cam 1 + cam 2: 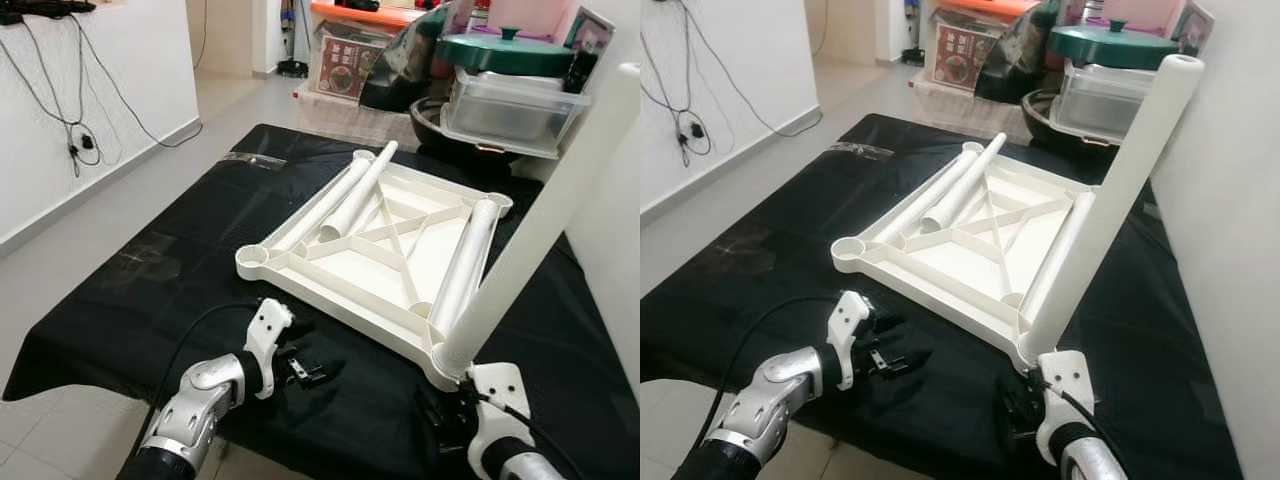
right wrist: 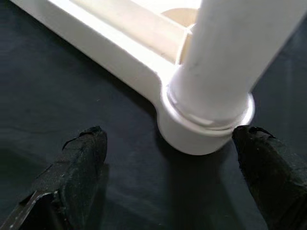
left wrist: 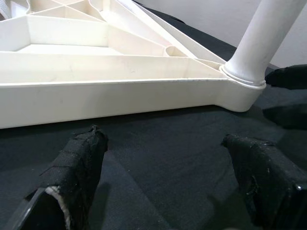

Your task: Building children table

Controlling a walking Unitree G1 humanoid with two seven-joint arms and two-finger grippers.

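Cut off and hidden parts

My left eye view crops the upright leg (image 1: 545,215) at its top; the right gripper (image 1: 447,412) sits half hidden behind its own wrist.

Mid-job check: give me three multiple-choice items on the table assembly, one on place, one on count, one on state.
1. Which corner socket of the upturned white tabletop holds the standing leg?
A. near right
B. far left
C. near left

2. How many loose legs lie on the tabletop?
A. one
B. three
C. five

3. How are the right gripper fingers?
A. shut on the leg
B. open, holding nothing
C. shut on the black cloth

Key: 1 A, the leg rises from the corner by the right gripper. 2 B, two loose legs lie at the left and one at the right. 3 B, the fingertips stand apart before the socket.
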